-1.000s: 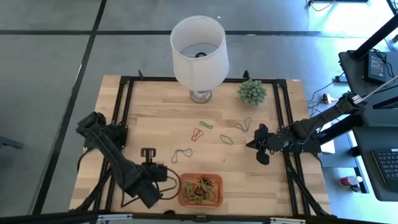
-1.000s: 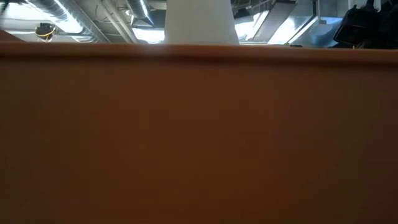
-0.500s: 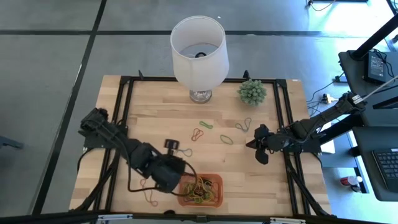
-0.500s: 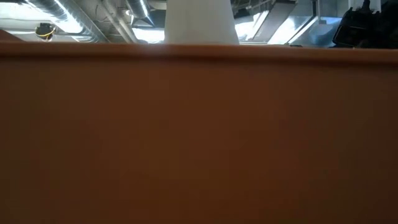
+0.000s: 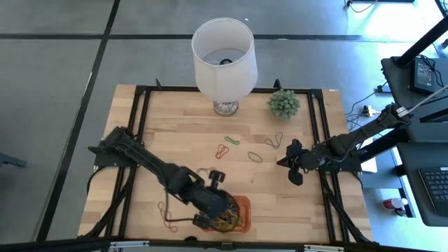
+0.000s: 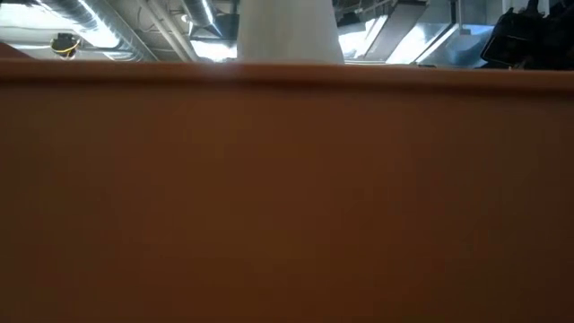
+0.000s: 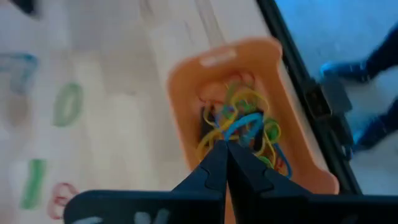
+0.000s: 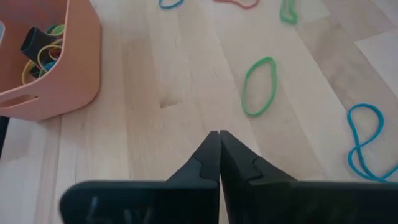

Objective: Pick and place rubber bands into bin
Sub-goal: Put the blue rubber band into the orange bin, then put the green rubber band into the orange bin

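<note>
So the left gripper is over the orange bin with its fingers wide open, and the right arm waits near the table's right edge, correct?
Not quite: the left gripper is over the orange bin, but its fingers are shut, as the left wrist view shows. The right gripper does wait near the table's right edge.

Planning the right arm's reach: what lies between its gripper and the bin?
In the right wrist view, only bare wood between the right gripper and the bin.

High view looks straight down on bin (image 5: 238,213); low view pressed against its wall; only left wrist view has bin close-up.
</note>
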Tool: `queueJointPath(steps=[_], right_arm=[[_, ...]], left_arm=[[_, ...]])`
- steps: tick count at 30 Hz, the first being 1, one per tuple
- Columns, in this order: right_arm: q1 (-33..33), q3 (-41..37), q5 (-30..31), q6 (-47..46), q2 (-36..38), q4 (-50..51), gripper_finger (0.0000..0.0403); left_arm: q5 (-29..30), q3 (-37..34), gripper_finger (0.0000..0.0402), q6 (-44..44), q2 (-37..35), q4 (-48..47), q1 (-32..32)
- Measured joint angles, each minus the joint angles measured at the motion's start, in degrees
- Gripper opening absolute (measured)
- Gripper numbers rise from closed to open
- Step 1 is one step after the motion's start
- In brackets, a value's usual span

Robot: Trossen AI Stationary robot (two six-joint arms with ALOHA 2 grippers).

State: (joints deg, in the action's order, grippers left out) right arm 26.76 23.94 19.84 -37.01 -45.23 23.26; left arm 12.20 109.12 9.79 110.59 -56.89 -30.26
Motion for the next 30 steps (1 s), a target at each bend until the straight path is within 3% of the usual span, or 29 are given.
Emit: queueJointPath(steps=[9, 17, 21, 30], right_arm=[[0.0, 0.0, 0.0, 0.0, 0.0, 0.6, 0.0003], [0.0, 0.0, 0.0, -0.1, 0.0, 1.6, 0.0003], [0.0, 0.0, -0.8, -0.2, 0.0, 1.8, 0.0003], [0.0, 0.0, -1.6, -0.2, 0.0, 1.9, 0.0003]], left_arm=[[-9.3, -0.1, 0.0002, 2.9, 10.3, -0.6, 0.6], [-10.4, -0.1, 0.0005, 6.7, 11.6, -0.3, 1.0], [-10.5, -0.1, 0.0031, 10.9, 11.6, -0.3, 1.7], [-14.8, 0.0, 0.0109, 11.6, 9.9, -3.9, 3.2]])
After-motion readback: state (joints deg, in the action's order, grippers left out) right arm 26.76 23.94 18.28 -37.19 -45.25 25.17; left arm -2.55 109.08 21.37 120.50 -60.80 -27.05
